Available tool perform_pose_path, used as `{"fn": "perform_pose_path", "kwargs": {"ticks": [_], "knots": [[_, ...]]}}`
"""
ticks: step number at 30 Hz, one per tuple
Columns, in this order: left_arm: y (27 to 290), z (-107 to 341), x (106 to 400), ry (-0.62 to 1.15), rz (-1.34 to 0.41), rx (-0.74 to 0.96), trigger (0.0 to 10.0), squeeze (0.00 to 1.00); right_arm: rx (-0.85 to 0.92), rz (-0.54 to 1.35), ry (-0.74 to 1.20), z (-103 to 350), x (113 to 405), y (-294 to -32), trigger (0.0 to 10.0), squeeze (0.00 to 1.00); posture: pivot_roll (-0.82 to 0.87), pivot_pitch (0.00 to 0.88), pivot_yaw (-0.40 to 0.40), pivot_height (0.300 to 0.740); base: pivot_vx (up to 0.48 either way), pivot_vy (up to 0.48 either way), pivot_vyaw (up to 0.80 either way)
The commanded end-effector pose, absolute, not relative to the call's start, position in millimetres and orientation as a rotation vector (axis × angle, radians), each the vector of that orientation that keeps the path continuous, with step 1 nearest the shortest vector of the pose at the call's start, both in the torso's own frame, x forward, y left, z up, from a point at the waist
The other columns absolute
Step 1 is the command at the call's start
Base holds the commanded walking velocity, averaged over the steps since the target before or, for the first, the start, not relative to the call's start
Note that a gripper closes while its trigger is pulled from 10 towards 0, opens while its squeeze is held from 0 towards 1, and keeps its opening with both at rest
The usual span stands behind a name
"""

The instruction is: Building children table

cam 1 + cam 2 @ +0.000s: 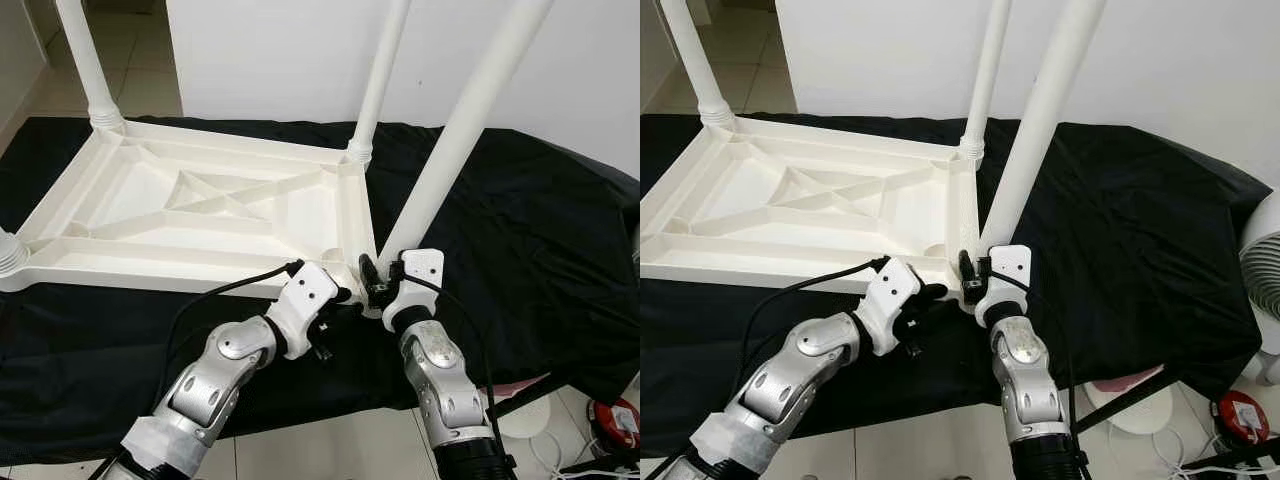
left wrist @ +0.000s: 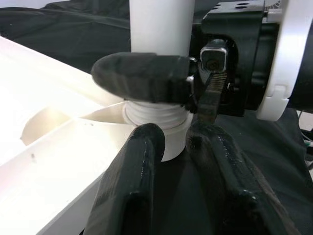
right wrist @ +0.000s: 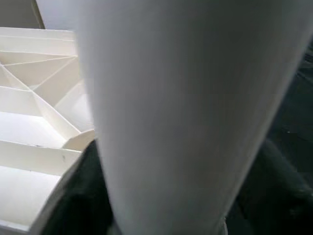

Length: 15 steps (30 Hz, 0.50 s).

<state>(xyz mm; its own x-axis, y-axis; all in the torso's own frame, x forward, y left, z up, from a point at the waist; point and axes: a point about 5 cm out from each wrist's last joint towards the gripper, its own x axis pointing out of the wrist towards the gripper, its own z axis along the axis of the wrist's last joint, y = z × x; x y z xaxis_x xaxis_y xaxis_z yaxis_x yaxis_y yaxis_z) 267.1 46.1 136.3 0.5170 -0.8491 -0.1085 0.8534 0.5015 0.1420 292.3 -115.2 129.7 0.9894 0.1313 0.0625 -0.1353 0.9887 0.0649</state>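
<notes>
A white plastic table (image 1: 150, 262) lies upside down on a black cloth. Legs stand in its far left (image 1: 85, 60) and far right (image 1: 380, 80) corners, and a leg base (image 1: 8, 255) shows at the near left. My right gripper (image 1: 375, 285) is shut on the foot of the near right leg (image 1: 460, 130), which leans to the right. In the left wrist view one of its fingers (image 2: 142, 76) wraps across the leg's threaded end (image 2: 151, 115) at the corner socket. My left gripper (image 1: 343, 297) is beside that corner, fingers slightly apart, holding nothing.
The black cloth (image 1: 520, 230) covers a low platform whose front edge is just behind my arms. A white fan (image 1: 1265, 260), a red object (image 1: 618, 420) and cables lie on the tiled floor at the right. A white wall stands behind.
</notes>
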Motion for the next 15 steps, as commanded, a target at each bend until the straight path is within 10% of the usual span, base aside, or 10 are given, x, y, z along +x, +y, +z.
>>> {"fn": "perform_pose_path", "kwargs": {"ticks": [1,10,11,13,15], "knots": [[40.8,135.7,264.1,0.024,-1.104,0.197,10.0,0.0,0.076,0.107,-0.037,126.9,290.0,-119.8,10.0,1.0,0.04,0.005,-0.098,0.74,0.0,0.0,0.0],[36.8,135.6,260.5,0.021,-1.112,0.186,10.0,0.0,0.077,0.298,-0.002,126.9,297.5,-136.4,10.0,1.0,0.04,0.0,-0.099,0.74,0.0,0.0,0.0],[36.7,135.6,260.4,0.021,-1.114,0.186,10.0,0.0,0.054,0.342,0.003,126.1,298.6,-140.5,10.0,0.83,0.04,0.0,-0.099,0.74,0.0,0.0,0.0],[37.1,135.6,261.6,0.02,-1.113,0.191,10.0,0.0,-0.01,0.445,0.01,125.1,300.1,-146.4,10.0,0.0,0.04,0.0,-0.097,0.74,0.0,0.0,0.0],[37.7,135.9,262.8,0.019,-1.109,0.195,10.0,0.0,-0.04,0.501,0.014,124.6,300.1,-147.7,10.0,0.0,0.04,0.0,-0.098,0.74,0.0,0.0,0.0]]}}
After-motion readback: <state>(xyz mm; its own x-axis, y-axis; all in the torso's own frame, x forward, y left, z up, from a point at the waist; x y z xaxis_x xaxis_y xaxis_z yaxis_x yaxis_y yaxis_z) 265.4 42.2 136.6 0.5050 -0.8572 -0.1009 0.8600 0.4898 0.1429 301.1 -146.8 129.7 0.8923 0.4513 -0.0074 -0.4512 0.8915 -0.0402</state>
